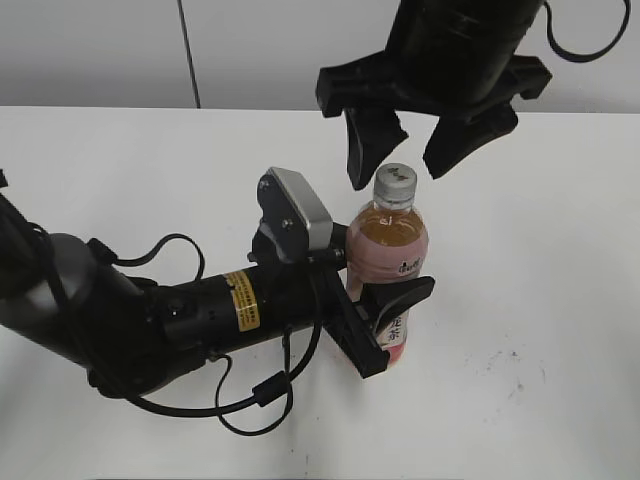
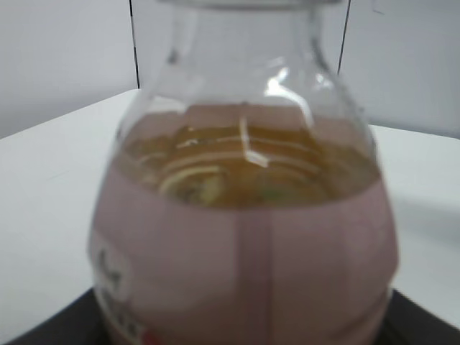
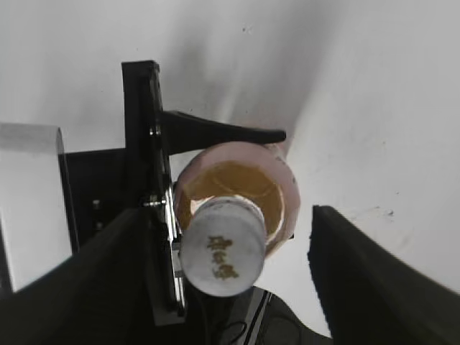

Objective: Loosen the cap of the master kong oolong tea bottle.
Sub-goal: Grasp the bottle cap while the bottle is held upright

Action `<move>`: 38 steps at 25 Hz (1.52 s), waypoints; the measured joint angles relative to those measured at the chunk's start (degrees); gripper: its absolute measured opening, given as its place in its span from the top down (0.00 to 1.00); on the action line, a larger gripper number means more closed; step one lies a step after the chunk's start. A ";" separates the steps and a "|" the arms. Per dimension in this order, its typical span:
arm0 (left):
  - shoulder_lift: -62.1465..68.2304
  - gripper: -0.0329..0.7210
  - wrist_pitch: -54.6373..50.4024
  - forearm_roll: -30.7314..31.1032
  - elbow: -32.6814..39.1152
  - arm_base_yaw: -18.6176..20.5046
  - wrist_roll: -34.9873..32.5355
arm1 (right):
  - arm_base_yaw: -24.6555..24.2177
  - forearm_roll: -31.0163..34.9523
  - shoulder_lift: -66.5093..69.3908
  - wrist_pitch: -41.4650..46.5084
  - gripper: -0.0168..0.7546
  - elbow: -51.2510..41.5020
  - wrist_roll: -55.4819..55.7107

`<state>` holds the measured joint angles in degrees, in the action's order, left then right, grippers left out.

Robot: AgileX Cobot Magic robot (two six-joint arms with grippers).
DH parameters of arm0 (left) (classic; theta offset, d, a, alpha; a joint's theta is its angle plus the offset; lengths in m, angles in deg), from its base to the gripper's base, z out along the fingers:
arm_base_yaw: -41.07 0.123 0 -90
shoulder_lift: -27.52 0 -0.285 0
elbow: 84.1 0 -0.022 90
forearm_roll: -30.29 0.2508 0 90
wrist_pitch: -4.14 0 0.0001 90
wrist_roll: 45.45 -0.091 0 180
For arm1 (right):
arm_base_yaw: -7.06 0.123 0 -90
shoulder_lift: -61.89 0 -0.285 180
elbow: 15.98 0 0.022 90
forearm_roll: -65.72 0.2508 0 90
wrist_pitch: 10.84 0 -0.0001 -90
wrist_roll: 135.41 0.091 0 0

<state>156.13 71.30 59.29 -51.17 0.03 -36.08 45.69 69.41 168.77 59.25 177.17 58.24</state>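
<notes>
1. Left gripper [image 1: 385, 320] is clamped around the middle of the bottle [image 1: 392, 250], one finger on each side of the label, holding it upright on the counter [image 1: 540, 300]. In the left wrist view the bottle [image 2: 244, 215] fills the frame, so the fingers barely show there.
2. Right gripper [image 1: 415, 140] hangs spread wide just above the bottle, its fingers to either side of the top and touching nothing.
3. Bottle stands near the middle of the counter, amber tea up to its shoulder.
4. Cap [image 1: 395, 181] sits on the bottle's neck, directly under the right gripper; in the right wrist view the cap [image 3: 223, 255] lies between the two dark fingers, nearer the left one.
5. Step in hand, as I judge it: bottle braced, cap not yet gripped.
6. Next move calls for lowering the right gripper, centring on the cap, closing on its ribbed side, then twisting while the left gripper resists.
</notes>
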 joint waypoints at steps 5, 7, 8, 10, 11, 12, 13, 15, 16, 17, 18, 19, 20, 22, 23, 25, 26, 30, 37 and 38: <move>0.00 0.43 0.05 0.02 0.00 0.00 0.04 | 0.00 0.57 0.00 0.00 0.33 -0.97 0.10; 0.00 0.43 0.05 0.02 0.00 0.00 0.04 | 0.00 0.57 0.00 0.00 0.43 -0.97 0.10; 0.00 0.43 0.05 0.02 0.00 0.00 0.04 | 0.00 0.57 0.00 0.00 0.51 -0.97 -0.17; 0.00 0.43 0.05 0.02 0.00 0.00 0.04 | 0.00 0.72 0.00 -0.10 0.64 -0.97 -1.10; 0.00 0.43 0.05 0.02 0.00 0.00 0.04 | 0.00 0.72 0.00 -0.10 0.63 -0.97 -1.79; 0.00 0.43 0.05 0.02 0.00 0.00 0.04 | 0.00 0.77 0.00 -0.10 0.63 -0.97 -2.78; 0.00 0.43 0.05 0.02 0.00 0.00 0.04 | 0.00 0.76 0.00 -0.10 0.63 -0.97 -3.95; 0.00 0.43 0.05 0.02 0.00 0.00 0.04 | 0.00 0.89 0.00 -0.10 0.63 -0.97 -9.78; 0.00 0.43 0.05 0.02 0.00 0.00 0.04 | 0.00 0.94 0.00 -0.10 0.63 -0.97 -14.75; 0.00 0.43 0.05 0.02 0.00 0.00 0.04 | 0.00 0.94 0.00 -0.10 0.63 -0.97 -19.72; 0.00 0.43 0.05 0.02 0.00 0.00 0.04 | 0.00 0.95 0.00 -0.10 0.63 -0.97 -26.57; 0.00 0.43 0.05 0.02 0.00 0.00 0.04 | 0.00 1.05 0.00 -0.10 0.63 -0.97 -34.15; 0.00 0.43 0.05 0.02 0.00 0.00 0.04 | 0.00 1.12 -0.04 -0.10 0.63 -0.97 -40.89; 0.00 0.43 0.05 0.02 0.00 0.00 0.04 | 0.00 1.18 -0.06 -0.10 0.63 -0.97 -58.03; 0.00 0.43 0.05 0.02 0.00 0.00 0.04 | 0.00 1.24 -0.11 -0.05 0.63 -0.97 -66.16; 0.00 0.43 0.05 0.02 0.00 0.00 -0.01 | 0.00 1.24 -0.11 -0.01 0.63 -0.97 -77.45; 0.00 0.43 0.05 0.02 0.00 0.00 -0.01 | 0.00 1.24 -0.11 -0.01 0.63 -0.97 -80.80; 0.00 0.43 0.05 0.02 0.00 0.00 -0.06 | 0.00 1.57 -0.11 -0.01 0.63 -0.97 -82.76; 0.00 0.43 0.05 0.02 0.00 0.00 0.00 | 0.00 2.25 -0.17 -0.01 0.24 -0.97 -67.88; 0.00 0.43 0.05 0.02 0.00 0.00 0.00 | 0.00 2.25 -0.23 -0.01 0.21 -0.85 -65.29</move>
<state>156.13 71.35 59.32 -51.17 0.03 -36.08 45.69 71.66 168.54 59.25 176.32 -7.05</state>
